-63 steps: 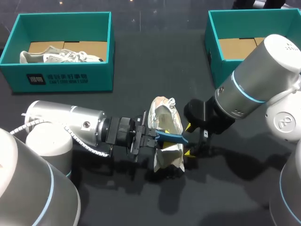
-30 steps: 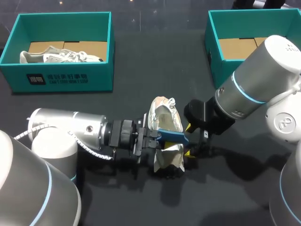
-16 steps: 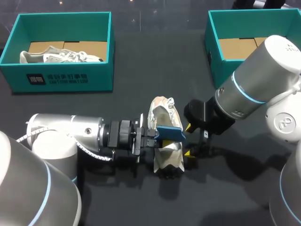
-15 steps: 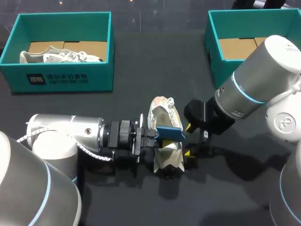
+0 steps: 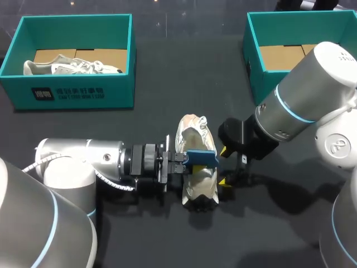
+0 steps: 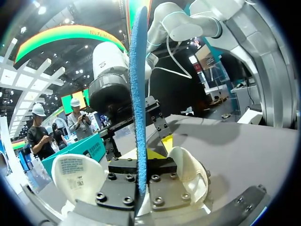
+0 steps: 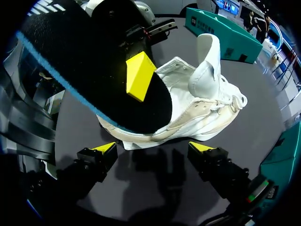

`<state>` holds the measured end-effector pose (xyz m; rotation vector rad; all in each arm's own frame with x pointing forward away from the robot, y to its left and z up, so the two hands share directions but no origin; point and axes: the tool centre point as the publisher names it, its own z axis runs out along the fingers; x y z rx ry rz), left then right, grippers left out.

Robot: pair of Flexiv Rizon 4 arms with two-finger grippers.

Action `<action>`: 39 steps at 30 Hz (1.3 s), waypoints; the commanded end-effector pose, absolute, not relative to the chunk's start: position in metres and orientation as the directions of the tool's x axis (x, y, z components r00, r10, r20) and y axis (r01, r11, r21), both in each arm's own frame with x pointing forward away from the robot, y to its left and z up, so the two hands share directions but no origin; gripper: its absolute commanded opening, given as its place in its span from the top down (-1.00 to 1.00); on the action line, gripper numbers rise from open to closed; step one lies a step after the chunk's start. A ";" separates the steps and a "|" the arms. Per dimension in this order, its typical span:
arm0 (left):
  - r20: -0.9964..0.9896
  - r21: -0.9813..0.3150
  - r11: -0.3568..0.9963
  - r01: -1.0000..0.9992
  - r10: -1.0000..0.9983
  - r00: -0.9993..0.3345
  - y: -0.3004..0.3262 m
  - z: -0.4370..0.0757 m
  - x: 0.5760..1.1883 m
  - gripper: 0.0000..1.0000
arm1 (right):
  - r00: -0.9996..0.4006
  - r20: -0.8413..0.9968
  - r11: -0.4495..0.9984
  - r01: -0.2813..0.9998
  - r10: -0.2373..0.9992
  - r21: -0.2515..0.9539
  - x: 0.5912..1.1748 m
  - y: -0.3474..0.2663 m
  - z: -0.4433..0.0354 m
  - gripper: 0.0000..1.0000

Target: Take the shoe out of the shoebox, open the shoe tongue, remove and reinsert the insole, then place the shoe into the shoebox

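Insole (image 6: 138, 94), edge-on, clamped in left tool (image 6: 139, 164); right wrist reveals its black face; right tool (image 7: 154, 148) spread.

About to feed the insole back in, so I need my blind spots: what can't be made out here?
- The shoe, inside: in the head and right wrist views, the insole covers the opening.
- The insole's faces: the left wrist view shows it edge-on only.
- The left gripper, second fingertip: in the right wrist view, it is behind the insole.
- The right shoebox: in the head view, it is cut off by the edge, with its floor partly behind the right arm.
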<state>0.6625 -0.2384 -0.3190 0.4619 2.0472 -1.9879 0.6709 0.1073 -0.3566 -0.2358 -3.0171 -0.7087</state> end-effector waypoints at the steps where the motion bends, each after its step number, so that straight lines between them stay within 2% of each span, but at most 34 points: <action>1: -0.411 -0.910 0.030 0.413 0.059 -0.910 -0.241 -0.328 0.666 1.00 | -0.988 0.064 0.885 0.155 0.141 0.439 0.669 0.108 -0.357 -1.00; 22: -0.418 -0.904 0.081 0.421 0.043 -0.907 -0.236 -0.344 0.687 1.00 | -0.988 0.064 0.885 0.155 0.141 0.439 0.669 0.108 -0.357 -1.00; 23: -0.416 -0.905 0.080 0.418 0.043 -0.908 -0.236 -0.343 0.687 0.83 | -0.988 0.064 0.885 0.155 0.141 0.439 0.669 0.108 -0.357 -1.00; 24: -0.415 -0.906 0.078 0.417 0.042 -0.909 -0.237 -0.341 0.687 0.50 | -0.988 0.064 0.885 0.155 0.141 0.439 0.669 0.108 -0.357 -1.00; 25: -0.409 -0.909 0.071 0.411 0.041 -0.912 -0.236 -0.340 0.686 0.44 | -0.988 0.064 0.885 0.155 0.141 0.439 0.669 0.108 -0.357 -1.00; 29: -0.409 -0.910 0.062 0.411 0.043 -0.912 -0.236 -0.333 0.682 0.48 | -0.988 0.064 0.885 0.155 0.141 0.439 0.669 0.108 -0.357 -1.00; 33: -0.411 -0.909 0.050 0.413 0.047 -0.910 -0.237 -0.327 0.678 0.36 | -0.988 0.064 0.885 0.155 0.141 0.439 0.669 0.108 -0.357 -1.00; 39: -0.428 -0.902 0.031 0.430 0.054 -0.902 -0.238 -0.320 0.671 0.29 | -0.988 0.064 0.885 0.155 0.141 0.439 0.669 0.108 -0.357 -1.00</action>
